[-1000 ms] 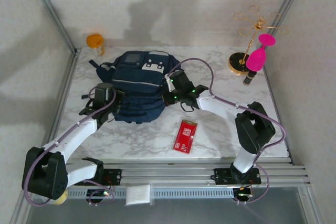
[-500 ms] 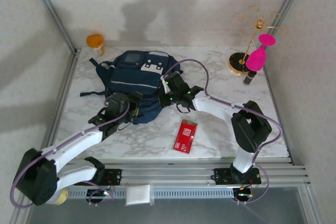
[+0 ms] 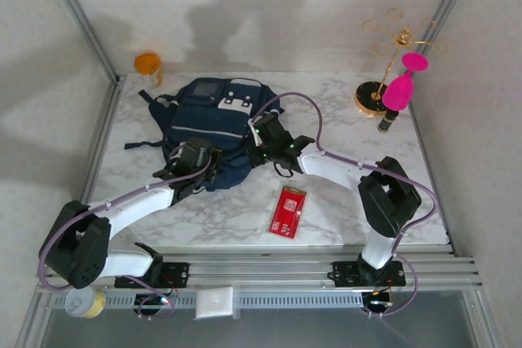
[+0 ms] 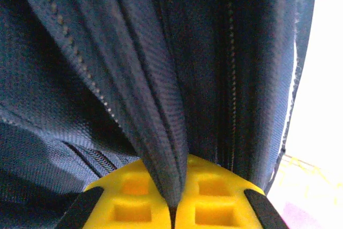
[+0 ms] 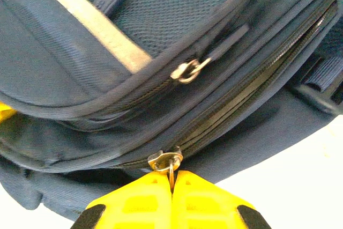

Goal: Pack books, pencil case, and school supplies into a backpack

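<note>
My L hand point(image 4: 172, 207) pinches a fold of the large navy fabric backpack point(image 3: 214, 120) on the tabletop point(image 3: 342, 205); R hand point(image 5: 171, 178) nips its small metal zip pull point(image 5: 165, 160). Risk: pull slips out on a skewed tug, or bag drags.

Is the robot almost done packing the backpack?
Not yet. Done: nothing I can confirm; whatever is inside the backpack is hidden. In hand: the left claw pinches a fold of its fabric, and the right claw grips a zipper pull. Left: the red packet lies on the table, unpacked.
</note>
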Tool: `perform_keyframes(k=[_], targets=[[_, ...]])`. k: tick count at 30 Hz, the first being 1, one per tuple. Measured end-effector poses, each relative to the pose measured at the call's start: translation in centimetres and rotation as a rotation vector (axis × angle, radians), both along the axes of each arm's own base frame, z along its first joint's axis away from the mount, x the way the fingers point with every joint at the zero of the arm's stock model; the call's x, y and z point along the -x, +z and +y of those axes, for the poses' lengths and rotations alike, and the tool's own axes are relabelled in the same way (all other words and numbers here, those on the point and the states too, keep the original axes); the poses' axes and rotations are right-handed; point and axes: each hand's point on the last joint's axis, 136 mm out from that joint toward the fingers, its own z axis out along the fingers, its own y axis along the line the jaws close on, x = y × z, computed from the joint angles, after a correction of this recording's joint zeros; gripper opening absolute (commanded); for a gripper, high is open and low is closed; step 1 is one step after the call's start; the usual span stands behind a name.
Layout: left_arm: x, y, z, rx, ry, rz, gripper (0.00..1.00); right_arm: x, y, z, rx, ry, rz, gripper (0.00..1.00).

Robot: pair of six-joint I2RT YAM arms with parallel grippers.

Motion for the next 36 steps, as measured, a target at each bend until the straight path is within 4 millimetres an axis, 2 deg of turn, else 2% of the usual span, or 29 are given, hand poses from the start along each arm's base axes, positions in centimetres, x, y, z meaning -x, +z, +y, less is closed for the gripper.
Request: perform_keyframes(k=[5,7,10,12,14,15,16,17,18,20,21,23,26,28,32,35,36], targets=[[0.6,0.5,2.9,-0.012,-0.037,-0.014,0.00,-1.3,0.8,0.1,-0.002,0.012,-0.055,0.00],[1.1,0.3,4.6,-0.054,-0.041,-0.005,0.00,-2.4,0.8,-0.1,0.012,-0.002,-0.080,0.00],[1.7,-0.6,7.6,-0.134,-0.015,0.037,0.00,-5.6,0.4,-3.6,0.084,-0.120,-0.117,0.00],[2.1,-1.3,8.9,-0.176,-0.012,0.068,0.00,-7.5,-0.1,-6.0,0.132,-0.193,-0.125,0.00],[2.3,-1.6,9.2,-0.205,-0.029,0.076,0.00,-8.1,-0.3,-7.0,0.149,-0.218,-0.119,0.00],[2.3,-1.5,9.1,-0.215,-0.042,0.073,0.00,-8.0,-0.4,-6.8,0.143,-0.210,-0.111,0.00],[2.2,-1.4,9.1,-0.224,-0.054,0.073,0.08,-7.7,-0.3,-6.4,0.125,-0.193,-0.101,0.03],[2.1,-1.4,9.0,-0.234,-0.064,0.075,0.20,-7.2,-0.3,-5.6,0.100,-0.172,-0.085,0.17],[2.0,-1.3,9.0,-0.246,-0.076,0.077,0.25,-6.6,-0.2,-4.7,0.061,-0.145,-0.060,0.25],[1.9,-1.0,9.1,-0.264,-0.088,0.079,0.31,-5.5,0.3,-2.8,-0.024,-0.097,-0.001,0.30],[1.9,-0.8,9.1,-0.272,-0.095,0.077,0.34,-5.1,0.8,-1.8,-0.073,-0.079,0.030,0.37],[1.9,-0.4,9.1,-0.284,-0.102,0.071,0.39,-5.0,2.4,0.3,-0.174,-0.049,0.075,0.45],[2.2,-0.1,9.5,-0.303,-0.099,0.069,0.40,-5.9,4.7,3.8,-0.316,-0.021,0.136,0.53],[2.3,0.1,9.7,-0.321,-0.094,0.071,0.40,-6.8,5.1,5.4,-0.364,-0.021,0.167,0.55],[2.3,0.5,10.2,-0.352,-0.084,0.074,0.39,-7.9,3.5,7.9,-0.365,-0.036,0.244,0.54],[2.4,0.3,10.6,-0.370,-0.077,0.082,0.39,-7.5,1.2,8.5,-0.327,-0.050,0.306,0.55],[2.4,0.3,10.7,-0.374,-0.075,0.083,0.39,-7.3,0.5,8.6,-0.313,-0.053,0.323,0.53]])
